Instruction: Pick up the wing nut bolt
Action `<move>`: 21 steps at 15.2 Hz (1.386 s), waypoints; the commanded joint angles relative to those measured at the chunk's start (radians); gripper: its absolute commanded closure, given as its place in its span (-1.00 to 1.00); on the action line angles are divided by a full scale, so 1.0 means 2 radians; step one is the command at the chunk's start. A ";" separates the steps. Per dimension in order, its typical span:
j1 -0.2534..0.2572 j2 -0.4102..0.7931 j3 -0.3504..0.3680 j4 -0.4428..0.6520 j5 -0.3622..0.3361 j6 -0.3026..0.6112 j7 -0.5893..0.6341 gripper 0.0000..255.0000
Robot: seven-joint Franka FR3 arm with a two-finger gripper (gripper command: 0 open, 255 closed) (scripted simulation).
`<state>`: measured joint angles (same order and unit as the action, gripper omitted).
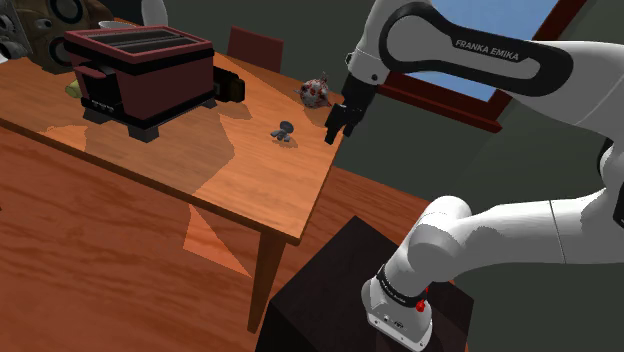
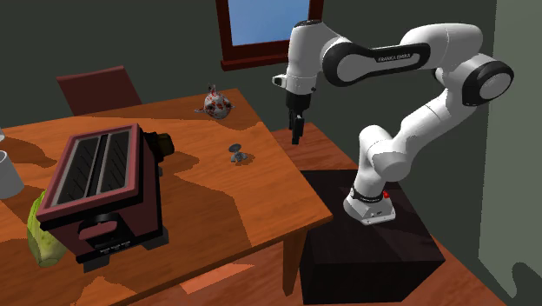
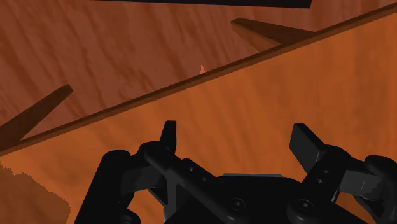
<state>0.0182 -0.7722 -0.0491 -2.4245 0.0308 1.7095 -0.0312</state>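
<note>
- gripper (image 1: 335, 132) up on the white arm (image 1: 470, 50), pointing down, its two black fingers (image 3: 168, 137) spread apart, nothing between them.
- over what?
- from the hand's own camera, bare orange wood of the table (image 3: 267, 95) lies under the fingers. the table's edge cuts slantwise just ahead, and darker floor (image 3: 114, 51) shows past it.
- and the wing nut bolt, where's that?
- sweeping from the shoulder view's left now. first a dark red toaster (image 1: 140, 70), two slots on top, sitting on the table with a yellow-green thing (image 1: 74, 90) tucked against its side. then a stretch of plain wood. and there it is, the wing nut bolt (image 1: 283, 130), small and dark grey, lying alone on the table top toward its right end.
- is the gripper on it?
- no, apart. it hangs in the air to the right of the bolt, near but not touching, about at the table's edge.
- anything else nearby?
- a little round red-and-white thing (image 1: 315, 92) sits on the table just behind the bolt, toward the window frame (image 1: 440, 105). lower right, the black stand (image 1: 330, 300) on the floor, the arm's base on top of it.
</note>
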 commanded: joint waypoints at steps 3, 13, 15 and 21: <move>-0.005 0.031 0.011 0.005 -0.001 0.036 0.021 -1.00; -0.037 0.202 0.057 0.074 -0.038 0.179 0.138 -1.00; -0.045 0.237 0.064 0.097 -0.053 0.199 0.164 -1.00; -0.048 0.259 0.066 0.080 -0.061 0.240 0.178 -1.00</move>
<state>-0.0773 -0.2593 0.0829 -2.2552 -0.0906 2.1737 0.3226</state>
